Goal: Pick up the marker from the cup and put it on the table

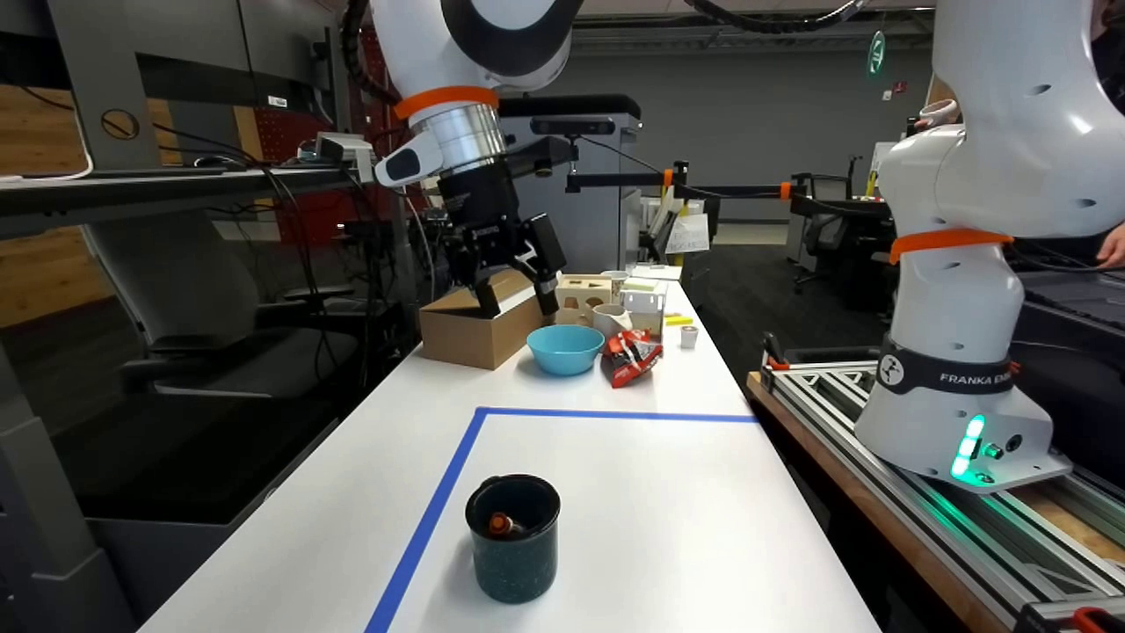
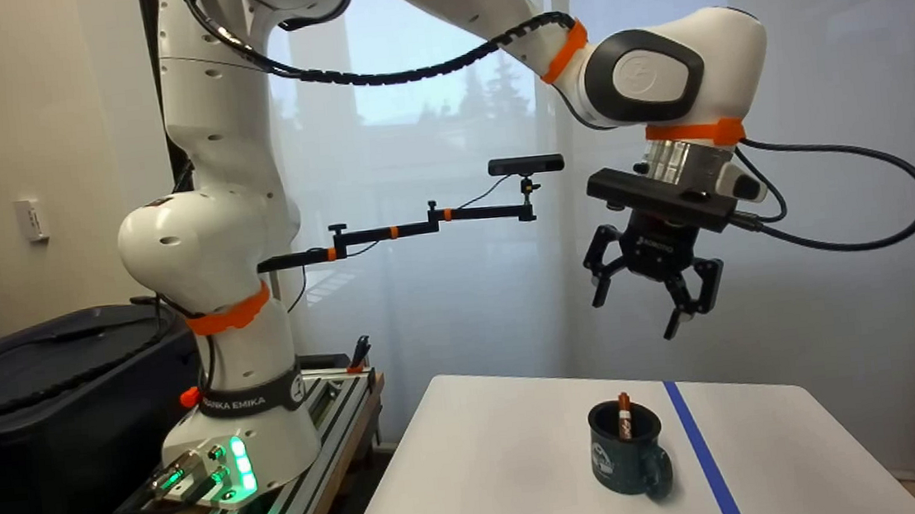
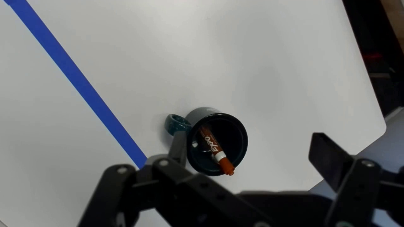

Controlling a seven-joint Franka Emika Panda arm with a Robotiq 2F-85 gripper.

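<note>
The orange-red marker (image 1: 501,525) stands tilted inside the dark green, near-black cup (image 1: 516,567). In an exterior view the marker's (image 2: 625,418) cap end pokes above the cup's (image 2: 618,465) rim. In the wrist view the marker (image 3: 212,142) leans across the cup (image 3: 202,114), cap over the rim; its lower end is in shadow. The cup is upright on the white table (image 1: 668,501), handle towards the blue tape. My gripper (image 2: 634,316) is open and empty, well above the cup and tilted. In the wrist view the cup shows between the fingers (image 3: 249,140), closer to the left one.
Blue tape (image 1: 615,413) marks the table. Farther along stand a light blue bowl (image 1: 565,350), a red snack bag (image 1: 631,356), a cardboard box (image 1: 483,330) and a white mug (image 1: 611,318). A shelf desk (image 1: 176,185) runs beside the table.
</note>
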